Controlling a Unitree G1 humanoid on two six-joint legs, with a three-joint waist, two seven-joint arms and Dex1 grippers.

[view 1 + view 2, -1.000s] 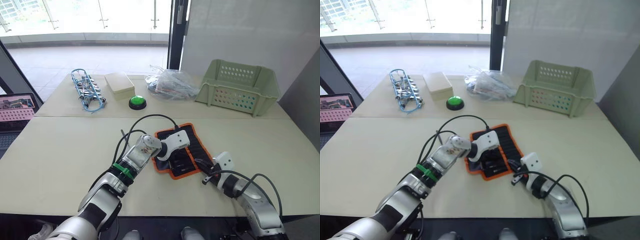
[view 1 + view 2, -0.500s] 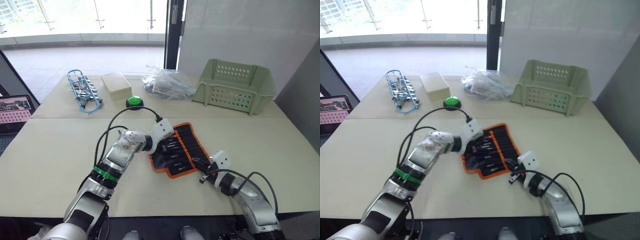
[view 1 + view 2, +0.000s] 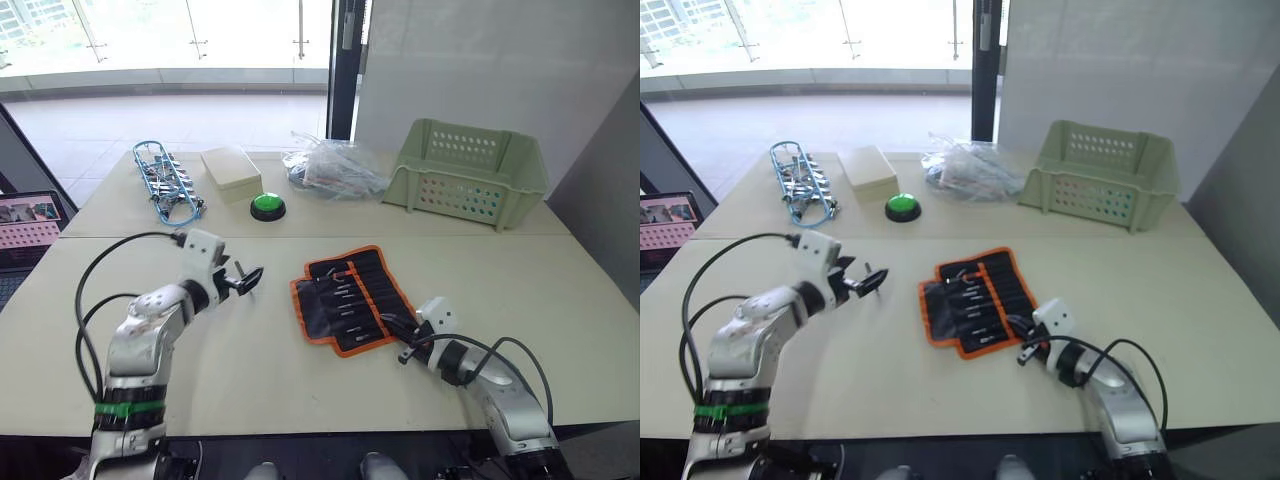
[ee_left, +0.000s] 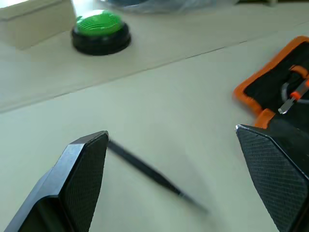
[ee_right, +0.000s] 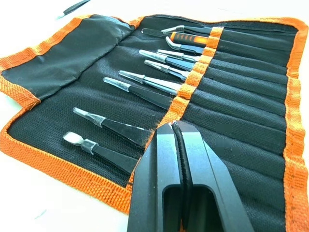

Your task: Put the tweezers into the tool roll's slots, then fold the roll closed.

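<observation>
The tool roll (image 3: 318, 300) lies unfolded in the middle of the table, black with orange edging. Several tweezers (image 5: 145, 92) sit in its slots (image 5: 231, 96), tips pointing to the plain flap. My left gripper (image 3: 247, 278) hovers open above bare table well left of the roll. In the left wrist view one slim black tweezers (image 4: 149, 171) lies on the table between the spread fingers (image 4: 84, 164). My right gripper (image 5: 171, 126) is shut with nothing in it, low at the roll's near right corner (image 3: 398, 340).
At the back of the table are a blue-wire bundle of clips (image 3: 165, 182), a beige box (image 3: 232, 170), a green button (image 3: 267, 206), a clear plastic bag (image 3: 335, 168) and a pale green basket (image 3: 470, 172). A laptop (image 3: 30, 218) stands at the far left.
My left gripper has opened and swung left, off the roll to the bare table. The roll now shows fully, lying flat. The right gripper has stayed shut in place.
</observation>
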